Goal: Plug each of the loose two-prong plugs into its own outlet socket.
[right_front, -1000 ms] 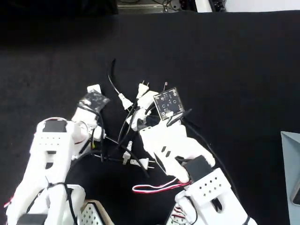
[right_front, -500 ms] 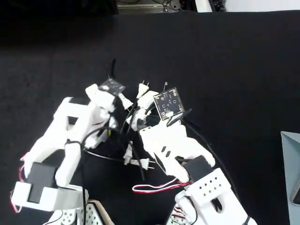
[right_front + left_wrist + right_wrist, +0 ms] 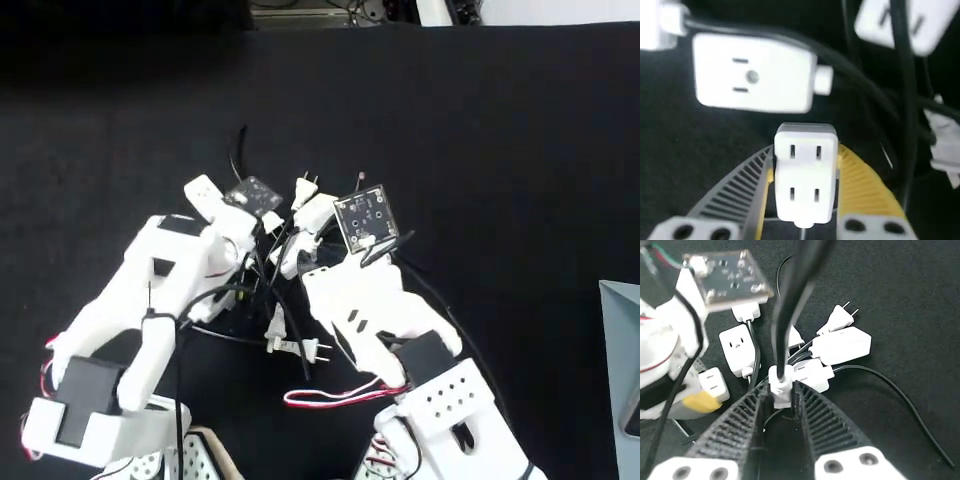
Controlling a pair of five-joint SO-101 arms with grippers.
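Note:
A tangle of white sockets, plugs and black cables lies mid-table. My left gripper is around a white outlet block whose slots face outward. Just beyond it lies a white outlet socket, and another socket sits farther off. My right gripper is shut on a white plug whose black cable rises toward the camera. A loose two-prong plug rests beside a white socket. From above, both grippers, left and right, meet at the pile.
Another loose plug lies nearer the arm bases, and one at the pile's far side. A grey-blue object sits at the right table edge. Open black table surface stretches beyond and to the right.
The left arm swung from the near left up and rightward into the cable pile. The right arm barely shifted.

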